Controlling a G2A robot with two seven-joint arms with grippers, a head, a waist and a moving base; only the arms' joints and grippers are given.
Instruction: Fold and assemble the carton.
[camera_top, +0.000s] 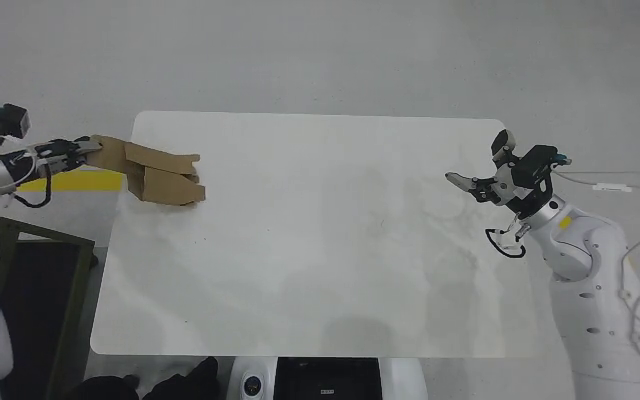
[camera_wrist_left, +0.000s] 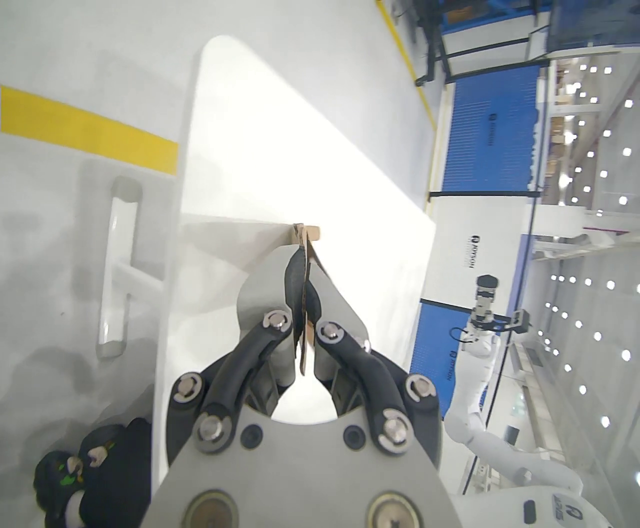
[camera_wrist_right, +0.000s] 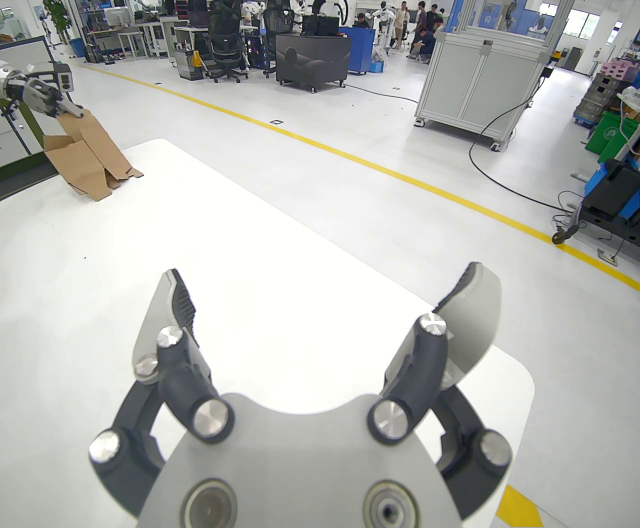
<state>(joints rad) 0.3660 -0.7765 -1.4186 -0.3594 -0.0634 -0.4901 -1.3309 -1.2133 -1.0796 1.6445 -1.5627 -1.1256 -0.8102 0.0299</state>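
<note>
At the far left edge of the white table (camera_top: 320, 260), the partly collapsed cardboard carton (camera_top: 160, 175) leans with its lower flaps on the surface, and the left gripper (camera_top: 92, 150) is clamped on one upper flap. The right gripper (camera_top: 468, 183) hovers empty with its jaws spread near the opposite edge, well apart from the carton. Likely hazards: the single-flap pinch may let the carton pivot, crease or slip free, and so near the edge it could slide off the table unsupported.
</note>
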